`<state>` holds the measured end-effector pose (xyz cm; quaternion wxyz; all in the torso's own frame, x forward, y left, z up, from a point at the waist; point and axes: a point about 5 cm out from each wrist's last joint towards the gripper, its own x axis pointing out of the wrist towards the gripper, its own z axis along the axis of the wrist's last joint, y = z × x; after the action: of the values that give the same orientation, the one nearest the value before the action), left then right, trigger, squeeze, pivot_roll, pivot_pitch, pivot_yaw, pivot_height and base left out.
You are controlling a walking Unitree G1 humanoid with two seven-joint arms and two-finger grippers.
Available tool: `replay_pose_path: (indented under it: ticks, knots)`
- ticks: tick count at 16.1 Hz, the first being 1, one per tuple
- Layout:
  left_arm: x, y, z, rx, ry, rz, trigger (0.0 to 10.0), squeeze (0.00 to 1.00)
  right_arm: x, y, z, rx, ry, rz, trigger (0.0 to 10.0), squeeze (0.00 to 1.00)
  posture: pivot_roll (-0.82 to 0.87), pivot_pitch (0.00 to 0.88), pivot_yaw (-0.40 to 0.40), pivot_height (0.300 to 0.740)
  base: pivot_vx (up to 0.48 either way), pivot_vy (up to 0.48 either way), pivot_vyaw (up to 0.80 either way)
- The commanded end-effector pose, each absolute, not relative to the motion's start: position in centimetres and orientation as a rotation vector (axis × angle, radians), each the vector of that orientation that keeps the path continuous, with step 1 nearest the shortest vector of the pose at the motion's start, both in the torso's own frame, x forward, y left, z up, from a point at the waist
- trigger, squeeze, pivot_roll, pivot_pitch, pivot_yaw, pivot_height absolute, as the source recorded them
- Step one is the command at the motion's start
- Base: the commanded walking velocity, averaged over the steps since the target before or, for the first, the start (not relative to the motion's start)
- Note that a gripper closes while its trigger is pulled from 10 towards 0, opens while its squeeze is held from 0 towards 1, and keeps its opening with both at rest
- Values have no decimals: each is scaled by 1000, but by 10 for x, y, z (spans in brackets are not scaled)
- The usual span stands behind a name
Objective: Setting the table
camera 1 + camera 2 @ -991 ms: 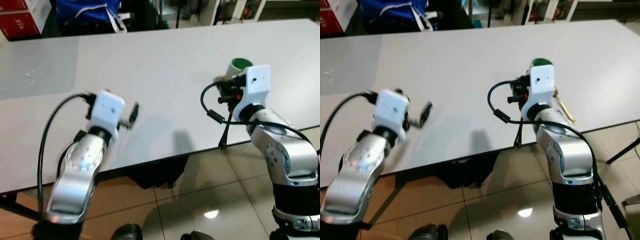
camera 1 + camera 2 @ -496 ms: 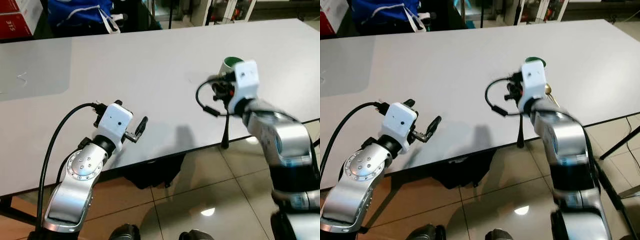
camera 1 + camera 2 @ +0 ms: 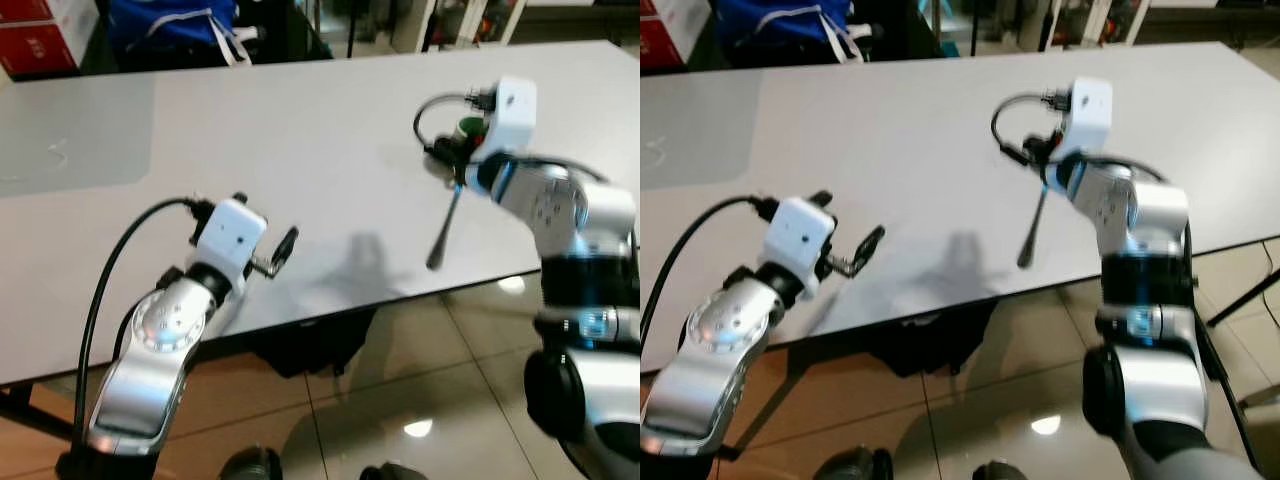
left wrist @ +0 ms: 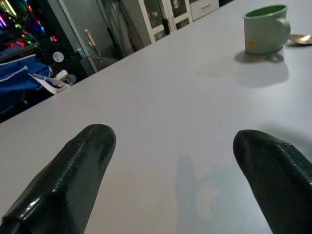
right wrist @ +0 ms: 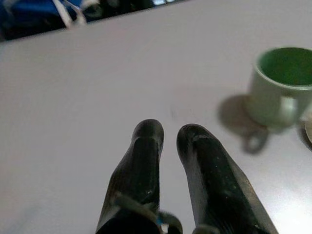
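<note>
Item under review: green mug [image 5: 282,85], standing upright on the white surface [image 3: 300,140] toward the robot's right, w/ a gold spoon [image 4: 301,38] lying just beside it on its right side.

Right hand [image 5: 168,132] is hovering above the surface near the mug, not touching it; fingers nearly together, a thin long-handled utensil held between them. Left hand [image 4: 170,146] is hanging low over the near part of the surface, well apart from the mug, fingers spread wide, empty.

Handling assessment (judgement): mug looks ceramic, so rigid, moderately heavy, glazed and likely slippery, breakable if dropped or knocked. Handle is facing the right wrist cam. Best hold probably across the rim wall, one finger inside, one outside; the handle loop appears too small for these fingers. Right hand needs to be opening before closing in.
</note>
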<state>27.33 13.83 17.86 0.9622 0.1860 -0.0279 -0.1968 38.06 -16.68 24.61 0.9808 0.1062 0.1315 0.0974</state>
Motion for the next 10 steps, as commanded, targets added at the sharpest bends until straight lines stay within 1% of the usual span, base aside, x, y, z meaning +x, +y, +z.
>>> replay_pose_path:
  ticks: [1,2,3,5,6,8,9,10]
  knots:
    - [278,136,182,351,-69,-399,10000,0,384,-163,261,292,209,243,10000,0,-2,40,-12,740,0,0,0]
    - [282,135,187,306,-86,-385,10000,0,385,-157,273,355,137,294,10000,0,-3,38,-16,740,0,0,0]
    - [283,130,197,162,-124,-422,10000,1000,384,-150,288,473,45,378,10000,0,-3,39,-22,740,0,0,0]
    - [284,119,214,28,-192,-511,10000,1000,381,-143,303,609,-65,468,10000,0,-1,40,-30,740,0,0,0]
    - [285,108,228,-25,-233,-623,10000,1000,377,-136,311,652,-132,554,10000,0,-6,43,-31,740,0,0,0]
    - [285,103,242,-6,-275,-727,10000,1000,369,-123,319,601,-185,636,10000,0,-18,51,-30,740,0,0,0]
    - [281,101,251,-21,-282,-823,10000,1000,366,-116,324,602,-218,688,10000,0,-24,59,-35,740,0,0,0]
    - [279,100,253,-25,-283,-862,10000,1000,364,-114,325,607,-224,710,10000,0,-25,64,-44,740,0,0,0]
